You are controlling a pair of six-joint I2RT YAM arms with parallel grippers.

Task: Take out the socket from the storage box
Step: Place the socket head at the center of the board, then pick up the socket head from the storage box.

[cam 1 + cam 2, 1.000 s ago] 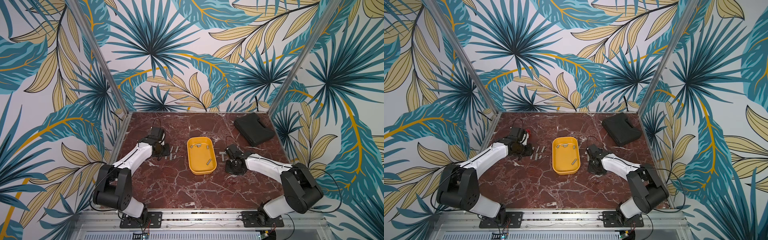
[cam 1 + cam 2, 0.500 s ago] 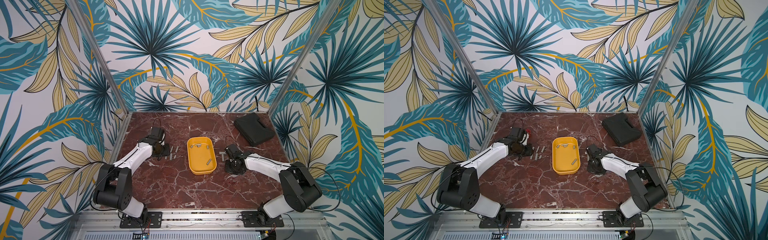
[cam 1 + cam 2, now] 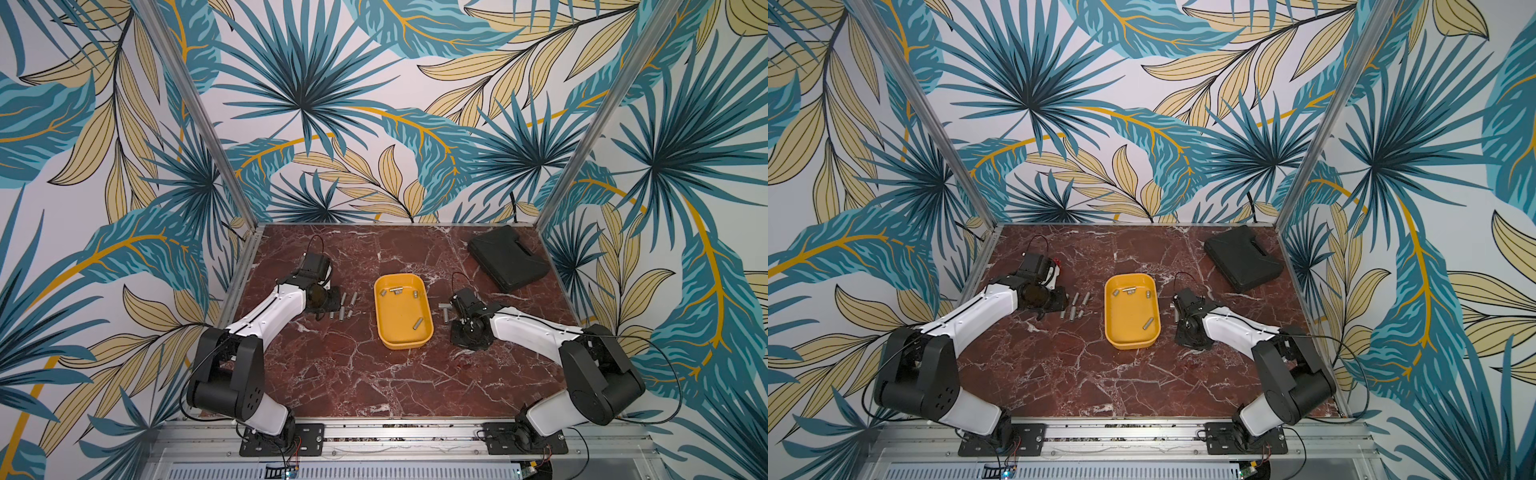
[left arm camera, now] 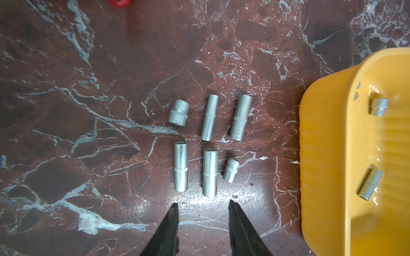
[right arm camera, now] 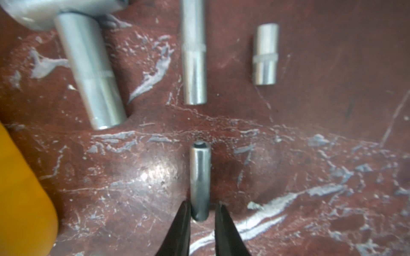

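Right gripper [image 5: 203,205]: jaws parted slightly since a second ago, with the socket [image 5: 200,177] left lying ungripped between them. Socket: slim, silver, laid flat on the tabletop [image 3: 353,374], outside the yellow storage box [image 3: 405,343] and just beside it. Left gripper [image 4: 203,202]: held apart, empty. Tabletop: red-brown marble, white-veined. Walls [image 3: 311,104]: palm-leaf papered.

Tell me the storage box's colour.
The storage box is plain yellow; best in a top view.
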